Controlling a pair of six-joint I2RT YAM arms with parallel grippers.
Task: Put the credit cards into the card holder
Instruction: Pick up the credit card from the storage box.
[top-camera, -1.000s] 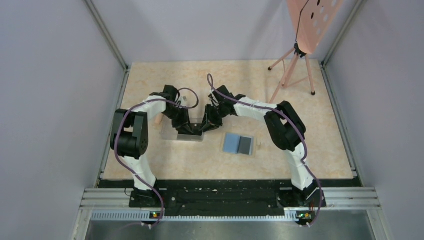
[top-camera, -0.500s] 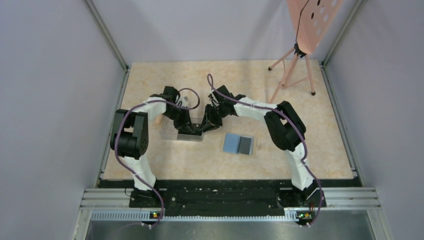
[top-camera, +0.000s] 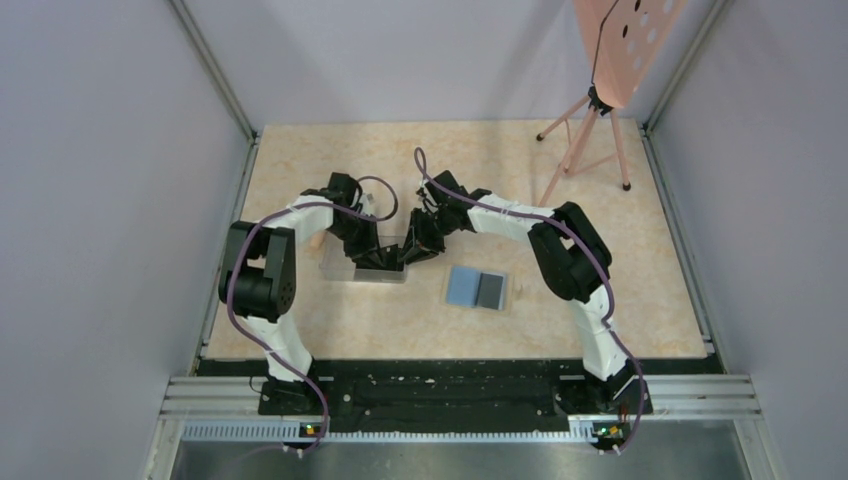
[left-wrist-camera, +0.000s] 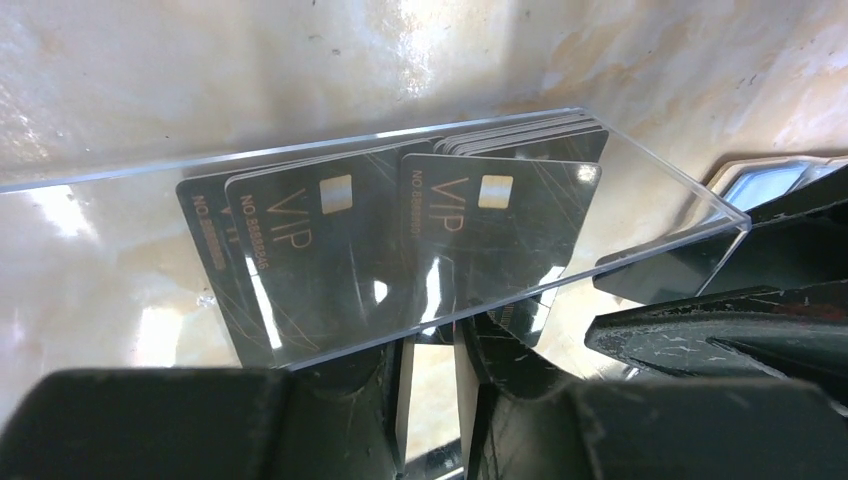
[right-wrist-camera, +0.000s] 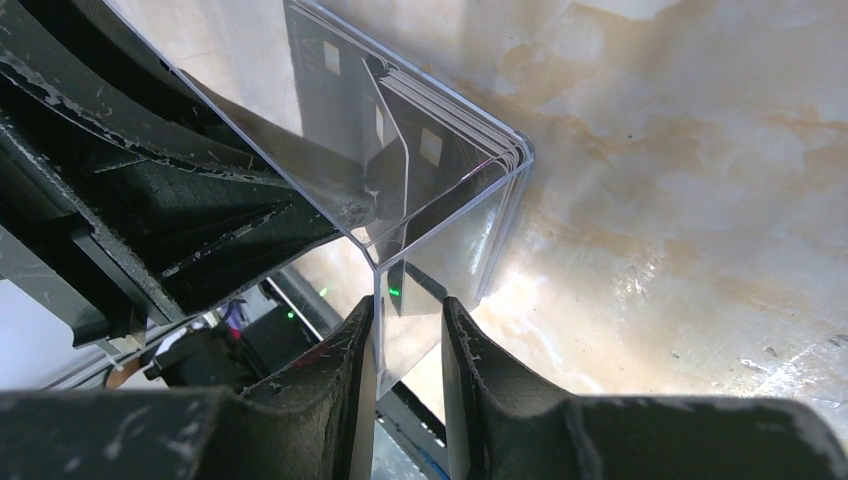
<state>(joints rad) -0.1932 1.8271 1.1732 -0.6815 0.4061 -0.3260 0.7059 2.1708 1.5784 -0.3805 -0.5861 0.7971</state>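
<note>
1. Over the last second my left elbow has swung a touch toward 9 o'clock, and my left gripper (top-camera: 372, 256) has crept slightly along the clear box (top-camera: 338, 268). The box and the wallet (top-camera: 462, 286) have not shifted.
2. I judge that nothing is gained yet: the black cards (left-wrist-camera: 300, 260) stand fanned on edge inside the box, none lifted out.
3. My left jaws sit a narrow slit apart at the box's long wall, one card's lower corner just beside them. I cannot tell whether they pinch anything.
4. My right gripper (right-wrist-camera: 405, 320) is clamped on the box's end wall at its 3 o'clock end, apparently steadying it.
5. The wallet lies open, grey-blue side up, at 4 o'clock from the box and apart from it. A dark rectangle covers its right half; whether that is a card I cannot tell.
6. The box walls hem the cards, so up is the only exit. My wrists crowd each other there. Table (top-camera: 400, 320) shows toward 6 o'clock; the stand (top-camera: 585, 140) at 1 o'clock is well apart.
</note>
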